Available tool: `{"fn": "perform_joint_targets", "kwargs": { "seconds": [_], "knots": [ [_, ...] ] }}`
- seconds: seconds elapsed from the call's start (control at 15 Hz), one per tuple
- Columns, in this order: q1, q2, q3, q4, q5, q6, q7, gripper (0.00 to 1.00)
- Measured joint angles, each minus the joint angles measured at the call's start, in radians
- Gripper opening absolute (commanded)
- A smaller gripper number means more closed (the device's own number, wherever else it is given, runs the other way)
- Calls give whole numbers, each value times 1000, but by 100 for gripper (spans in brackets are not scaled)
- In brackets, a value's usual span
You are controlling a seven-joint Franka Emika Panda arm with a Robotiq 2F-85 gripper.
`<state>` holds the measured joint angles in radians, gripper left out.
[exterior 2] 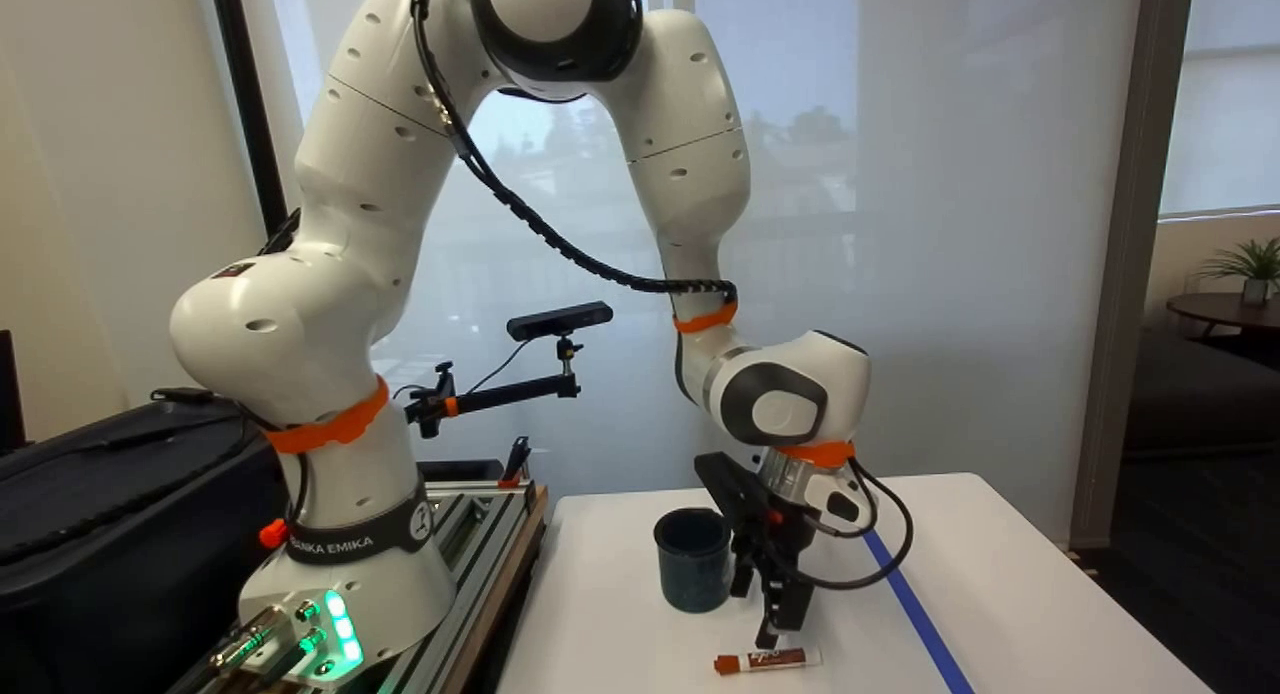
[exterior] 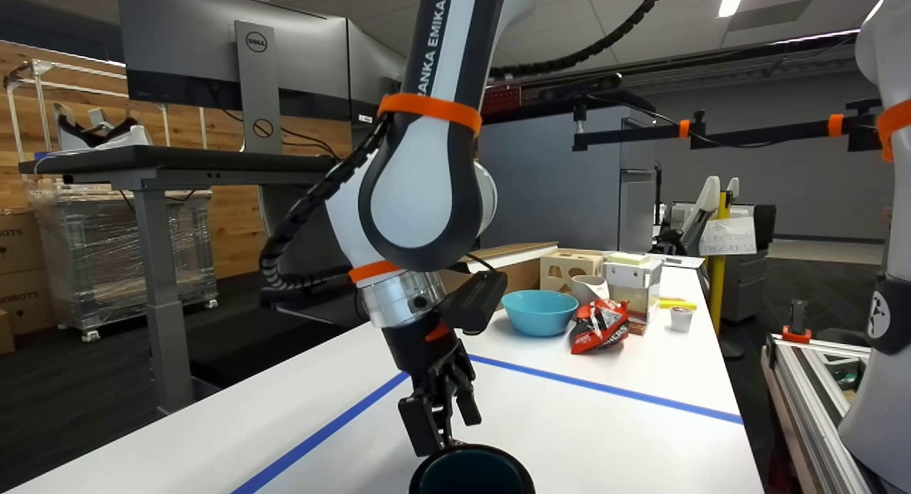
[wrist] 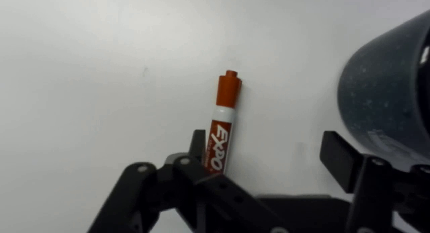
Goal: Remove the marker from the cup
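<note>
Marker (wrist: pixel 222 122), orange-capped, labelled EXPO. Lay flat on bench (exterior 2: pixel 600 614), outside cup (exterior 2: pixel 693 564) and apart from it. Cup, dark, upright. Stood just beside jaws, possibly touching. Jaws, spread wide, nothing gripped. Hid marker's lower end in wrist view; could not tell whether in contact. Step in hand. Judged as closing stage: removal apparently complete, withdrawal left to do. Next move. Probably called for lifting straight up with jaws kept parted, without nudging cup or rolling marker.

A wood-clad wall (exterior: pixel 238 227) stands behind a black-topped desk (exterior: pixel 181 159).
</note>
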<state>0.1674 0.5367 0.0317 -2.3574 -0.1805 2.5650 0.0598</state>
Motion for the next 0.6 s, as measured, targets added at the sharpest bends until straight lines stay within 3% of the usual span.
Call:
{"fn": "perform_joint_targets", "kwargs": {
  "seconds": [0.6],
  "knots": [
    [-6, -446, -20, -340, 0, 33, 122, 100]
  ]
}}
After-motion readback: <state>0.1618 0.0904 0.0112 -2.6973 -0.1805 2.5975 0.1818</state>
